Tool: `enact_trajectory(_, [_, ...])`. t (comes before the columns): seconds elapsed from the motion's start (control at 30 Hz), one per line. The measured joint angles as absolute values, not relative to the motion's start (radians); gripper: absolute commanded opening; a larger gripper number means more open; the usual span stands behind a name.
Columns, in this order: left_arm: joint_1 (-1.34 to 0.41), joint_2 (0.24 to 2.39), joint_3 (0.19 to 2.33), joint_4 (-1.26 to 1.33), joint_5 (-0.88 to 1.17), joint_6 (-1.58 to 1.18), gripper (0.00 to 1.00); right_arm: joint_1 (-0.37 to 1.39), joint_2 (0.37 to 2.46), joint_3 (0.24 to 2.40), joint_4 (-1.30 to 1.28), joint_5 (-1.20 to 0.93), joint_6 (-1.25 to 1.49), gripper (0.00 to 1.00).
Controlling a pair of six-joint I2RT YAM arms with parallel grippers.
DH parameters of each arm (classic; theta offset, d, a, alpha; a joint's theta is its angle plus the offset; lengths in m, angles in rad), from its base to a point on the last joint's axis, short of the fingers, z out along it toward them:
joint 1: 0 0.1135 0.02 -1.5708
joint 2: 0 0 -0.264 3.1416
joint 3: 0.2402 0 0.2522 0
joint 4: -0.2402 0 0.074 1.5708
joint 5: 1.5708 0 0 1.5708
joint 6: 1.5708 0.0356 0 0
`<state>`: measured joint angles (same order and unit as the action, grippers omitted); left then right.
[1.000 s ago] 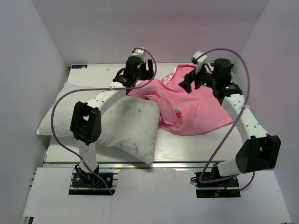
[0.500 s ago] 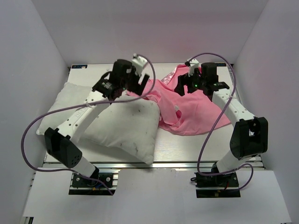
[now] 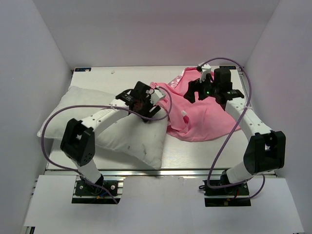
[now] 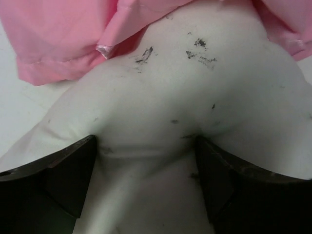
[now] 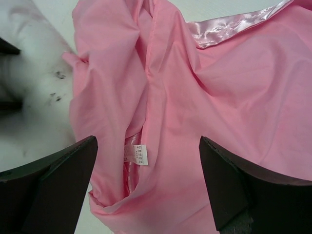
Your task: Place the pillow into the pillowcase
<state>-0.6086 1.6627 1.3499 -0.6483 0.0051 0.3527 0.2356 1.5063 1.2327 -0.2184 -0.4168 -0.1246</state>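
In the overhead view we counted one pillow (image 3: 109,129) and one pillowcase (image 3: 207,114), both lying on the white table (image 3: 195,153), the pillow on the left and the pillowcase crumpled on the right. They touched at the pillow's far right corner. The left gripper (image 3: 145,101) sat down on that corner. The right gripper (image 3: 199,90) hung over the far part of the pillowcase. Two purple cables (image 3: 48,127) looped off the two arms, and white walls closed in three sides.

The left wrist view showed what the overhead could not. The left gripper (image 4: 146,146) had its jaws spread wide, and its fingers (image 4: 63,180) were pushed into the pillow (image 4: 161,97), which bulged between them with nothing pinched. Dark specks marked the fabric. The pillow's far end lay over the edge of the pillowcase.

In the right wrist view the right gripper (image 5: 148,146) was also fully parted and empty, clear above the pillowcase (image 5: 229,97). Only here did we make out one white label (image 5: 137,155) clearly, and a shiny satin strip (image 5: 234,25) against the matte side. The pillow (image 5: 34,92) showed at the left edge.
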Motion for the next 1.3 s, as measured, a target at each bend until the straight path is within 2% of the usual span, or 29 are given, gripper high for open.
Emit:
enact_trajectory(0.07, [-0.607,1.712,1.341,-0.626,-0.01,0.36,0.64,0.236,1.495,1.219,-0.218,-0.425,-0.126,0.89])
enact_trajectory(0.1, [-0.604,1.725,1.321,-0.604,-0.016,0.358,0.33,0.236,1.491,1.211,-0.219,-0.428,-0.127,0.89])
enact_trajectory(0.13, [-0.601,1.728,1.294,-0.577,-0.02,0.352,0.13,0.236,1.49,1.206,-0.22,-0.431,-0.128,0.89])
enact_trajectory(0.17, [-0.595,1.722,1.267,-0.558,-0.023,0.347,0.0,0.236,1.49,1.201,-0.221,-0.435,-0.131,0.89])
enact_trajectory(0.33, [-0.512,1.602,1.158,-0.5,-0.018,0.27,0.0,0.236,1.496,1.196,-0.231,-0.453,-0.134,0.88])
enact_trajectory(0.5, [-0.402,1.334,1.087,-0.549,-0.02,0.138,0.0,0.237,1.579,1.236,-0.233,-0.46,-0.123,0.88])
enact_trajectory(0.63, [-0.384,1.16,1.109,-0.587,-0.043,0.076,0.0,0.251,1.691,1.287,-0.233,-0.445,-0.107,0.88])
enact_trajectory(0.77, [-0.382,1.142,1.159,-0.598,-0.067,0.044,0.0,0.279,1.793,1.343,-0.234,-0.418,-0.101,0.85])
enact_trajectory(0.8, [-0.382,1.143,1.161,-0.599,-0.073,0.038,0.0,0.288,1.821,1.367,-0.233,-0.412,-0.1,0.84])
enact_trajectory(0.83, [-0.381,1.145,1.163,-0.602,-0.076,0.033,0.0,0.297,1.85,1.396,-0.234,-0.406,-0.097,0.77])
enact_trajectory(0.87, [-0.381,1.147,1.168,-0.608,-0.08,0.029,0.0,0.304,1.878,1.425,-0.233,-0.403,-0.098,0.74])
enact_trajectory(0.97, [-0.379,1.164,1.219,-0.643,-0.092,0.023,0.0,0.337,1.936,1.497,-0.236,-0.41,-0.098,0.72])
enact_trajectory(1.13, [-0.368,1.171,1.323,-0.654,-0.117,0.009,0.0,0.484,1.937,1.485,-0.237,-0.395,-0.133,0.68])
enact_trajectory(1.3, [-0.365,1.169,1.353,-0.638,-0.129,-0.025,0.0,0.606,1.937,1.445,-0.282,-0.491,-0.128,0.63])
